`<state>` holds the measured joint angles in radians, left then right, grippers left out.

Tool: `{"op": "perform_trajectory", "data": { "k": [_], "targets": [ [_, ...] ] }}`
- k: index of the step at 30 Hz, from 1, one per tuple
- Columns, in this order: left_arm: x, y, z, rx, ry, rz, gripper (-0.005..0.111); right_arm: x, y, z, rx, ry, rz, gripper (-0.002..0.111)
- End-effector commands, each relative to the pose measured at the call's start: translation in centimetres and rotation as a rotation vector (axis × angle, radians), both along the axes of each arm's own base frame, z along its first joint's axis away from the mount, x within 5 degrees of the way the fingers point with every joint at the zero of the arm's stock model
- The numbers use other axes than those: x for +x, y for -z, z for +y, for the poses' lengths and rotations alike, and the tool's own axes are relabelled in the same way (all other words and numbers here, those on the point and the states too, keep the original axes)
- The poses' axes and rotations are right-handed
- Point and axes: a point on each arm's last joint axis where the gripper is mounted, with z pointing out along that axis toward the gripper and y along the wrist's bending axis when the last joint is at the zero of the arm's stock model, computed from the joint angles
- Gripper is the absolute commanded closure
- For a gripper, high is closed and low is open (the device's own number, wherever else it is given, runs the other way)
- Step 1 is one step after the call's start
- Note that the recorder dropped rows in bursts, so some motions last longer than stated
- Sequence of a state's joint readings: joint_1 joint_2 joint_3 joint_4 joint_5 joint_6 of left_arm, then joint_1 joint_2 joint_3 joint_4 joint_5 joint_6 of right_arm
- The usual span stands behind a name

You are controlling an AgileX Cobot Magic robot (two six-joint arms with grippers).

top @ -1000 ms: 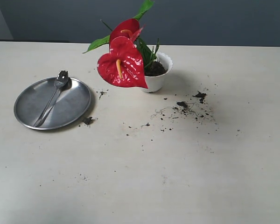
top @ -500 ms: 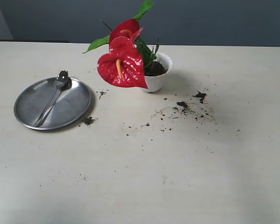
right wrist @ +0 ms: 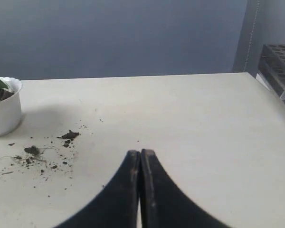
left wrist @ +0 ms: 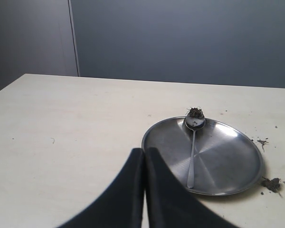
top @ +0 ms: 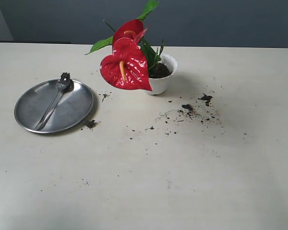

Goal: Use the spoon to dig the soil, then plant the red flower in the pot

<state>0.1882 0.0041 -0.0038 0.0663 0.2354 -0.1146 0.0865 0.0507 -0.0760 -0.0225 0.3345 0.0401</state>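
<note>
Red flower [top: 126,64] stands planted in the white pot [top: 162,82], blooms leaning out past the rim. Dark soil [top: 159,71] sits around the stems. Pot is at the rear middle of the table [top: 182,182].

Spoon [top: 53,101] lies on the steel plate [top: 74,108], well left of the pot. Left wrist and exterior views show a dirt clump at its bowl.

Loose crumbs [top: 194,111] lie right of the pot.

Grippers show in wrist views only. Left gripper [left wrist: 144,153] has fingers pressed together, holding nothing, short of the plate. Right gripper [right wrist: 140,153] is likewise together, near the crumbs.

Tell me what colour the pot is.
White; the pot shows best in the exterior view.
</note>
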Motion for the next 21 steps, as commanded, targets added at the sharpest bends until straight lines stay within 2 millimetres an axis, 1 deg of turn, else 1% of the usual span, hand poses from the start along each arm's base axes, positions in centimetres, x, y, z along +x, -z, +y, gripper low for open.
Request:
{"op": "perform_trajectory", "data": {
  "k": [1,3,6,21],
  "targets": [
    [-0.01,0.08,-0.01,-0.009,-0.001,-0.005,0.106,-0.22,1.50,-0.11,-0.008,0.011,0.003,0.109],
    [-0.01,0.08,-0.01,-0.009,-0.001,-0.005,0.106,-0.18,2.27,-0.12,0.006,0.016,0.030,0.109],
    [-0.01,0.08,-0.01,-0.009,-0.001,-0.005,0.106,-0.20,2.43,-0.12,0.039,0.025,0.046,0.109],
    [-0.01,0.08,-0.01,-0.009,-0.001,-0.005,0.106,-0.21,2.43,-0.04,0.065,0.022,0.048,0.109]
  ]
}}
